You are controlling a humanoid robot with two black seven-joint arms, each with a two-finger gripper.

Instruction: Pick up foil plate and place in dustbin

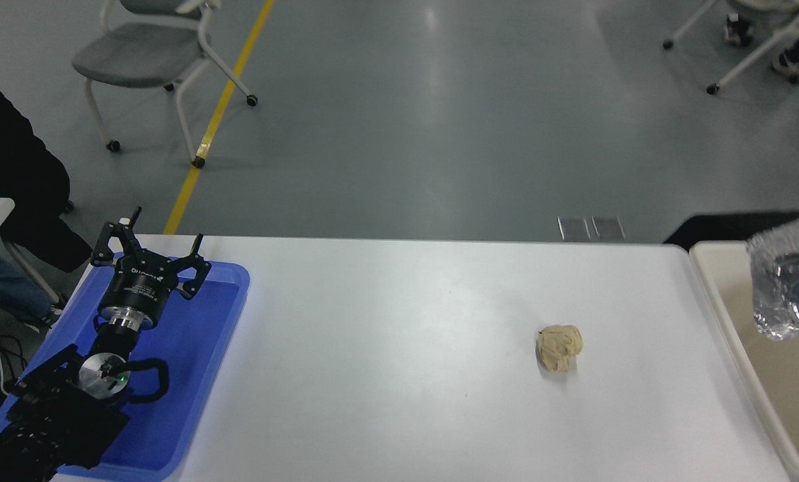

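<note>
Where the picture begins at its left edge, a person in dark clothing (pixel 8 181) is seen beside the white table (pixel 399 375), and a grey chair (pixel 148 57) is parked on the floor behind. At the lower left, the left gripper (pixel 162 241) is held over a blue tray (pixel 199 335) that lies on the table's left end, and its fingers are spread wide with nothing between them. Across the bare middle of the table nothing is handled. Right of centre, a crumpled tan paper ball (pixel 559 347) is left sitting on the tabletop, well apart from the tray. Further right, past the table's end, the cream dustbin (pixel 721 301) is seen, its thick rim running just beside the table edge. Over the bin's open inside, at the picture's right edge, the foil plate (pixel 787 288) is caught blurred and cut off by the frame, up in the air, clear of the table. The right gripper is not shown at all, so its grip on the foil cannot be told.
</note>
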